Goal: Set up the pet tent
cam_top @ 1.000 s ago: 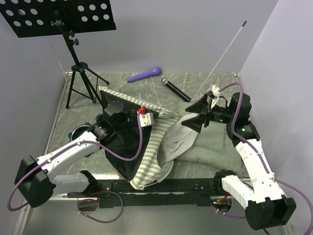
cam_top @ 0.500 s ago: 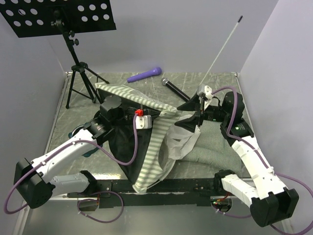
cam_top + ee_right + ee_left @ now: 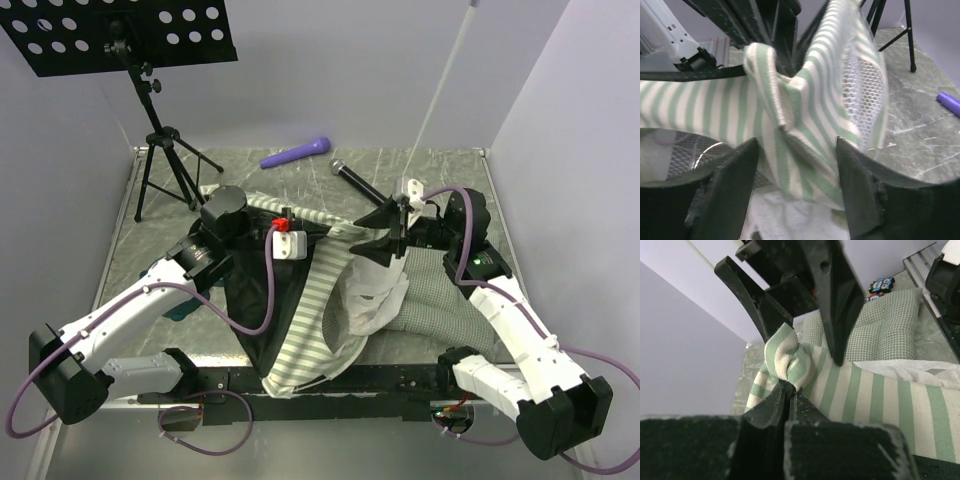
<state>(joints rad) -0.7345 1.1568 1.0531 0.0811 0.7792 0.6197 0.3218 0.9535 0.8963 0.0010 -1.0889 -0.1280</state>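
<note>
- Top view, layout: the pet tent (image 3: 300, 310) lies collapsed at the near middle of the table (image 3: 250, 175), with the dark lining up and the striped edge along its right side. Its checked cushion mat (image 3: 445, 300) lies flat just to the right, partly under the right arm.
- Top view, grippers: the left gripper (image 3: 315, 240) is pressed together on the tent's striped upper edge. The right gripper (image 3: 365, 237) faces it from close by, fingers spread. A thin white pole (image 3: 440, 90) rises from the right wrist to the top of the frame.
- Top view, background: a music stand (image 3: 120, 35), a purple object (image 3: 295, 153) and a microphone (image 3: 358, 180) are behind the tent.
- Top view, change over the last second: the pole stands steeper, the right gripper sits nearer the left one, and the striped panel behind the left wrist has dropped lower.
- Left wrist view: the fingers pinch a bunched fold of green-and-white cloth. The right gripper's two black fingers straddle that fold. A small multicoloured tag (image 3: 881, 285) lies beyond the mat; its print is too small to read.
- Right wrist view: the fingers stand apart on either side of the striped fold. Whether the pads touch the cloth cannot be told. A white mesh panel (image 3: 862, 85) hangs at right.
</note>
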